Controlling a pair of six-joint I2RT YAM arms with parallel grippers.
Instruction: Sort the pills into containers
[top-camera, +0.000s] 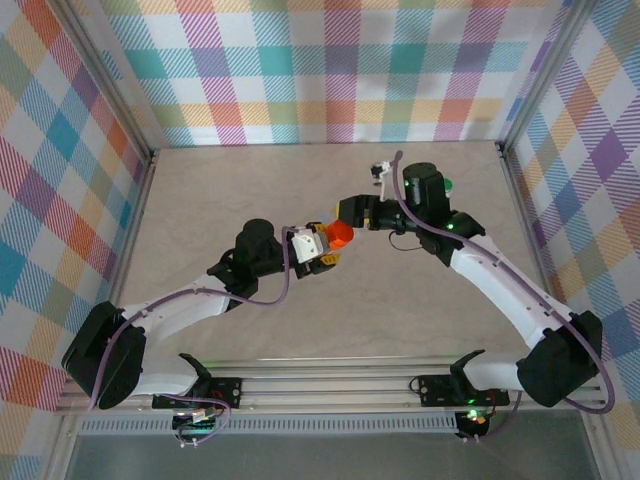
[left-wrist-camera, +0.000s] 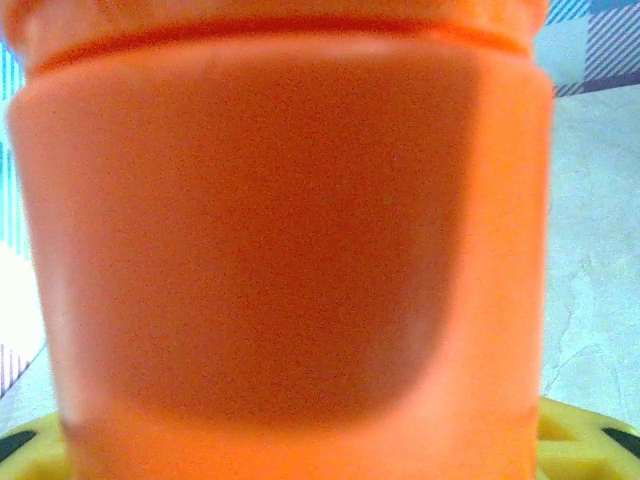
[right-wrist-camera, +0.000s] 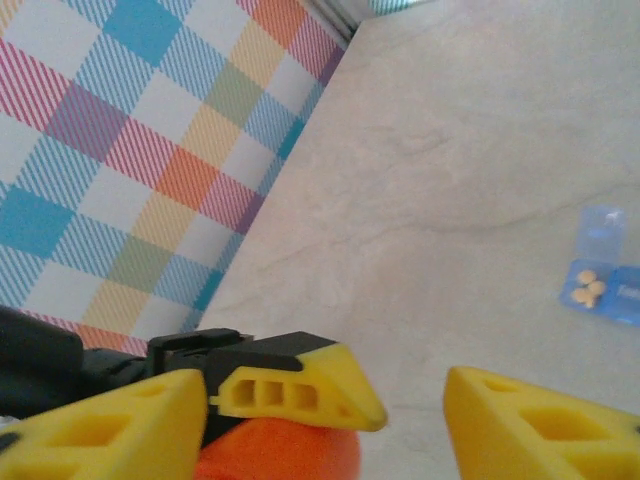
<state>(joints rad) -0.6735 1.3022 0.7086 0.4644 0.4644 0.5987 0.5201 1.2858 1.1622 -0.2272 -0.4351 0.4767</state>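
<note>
Above the beige table, the left gripper clamps the orange bottle — its far end just beside the right gripper, jaws apart.

At the worktop's middle, the pill bottle
The left claw holds it from the left, the right claw just behind; pills lie in the box.

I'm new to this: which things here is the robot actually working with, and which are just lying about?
Part of the job: all-orange cylindrical plastic pill bottle; flat blue translucent rectangular box; small yellowish pills inside it.
Just surroundings: pastel checked walls; pale marbled tabletop; purple cables.
</note>
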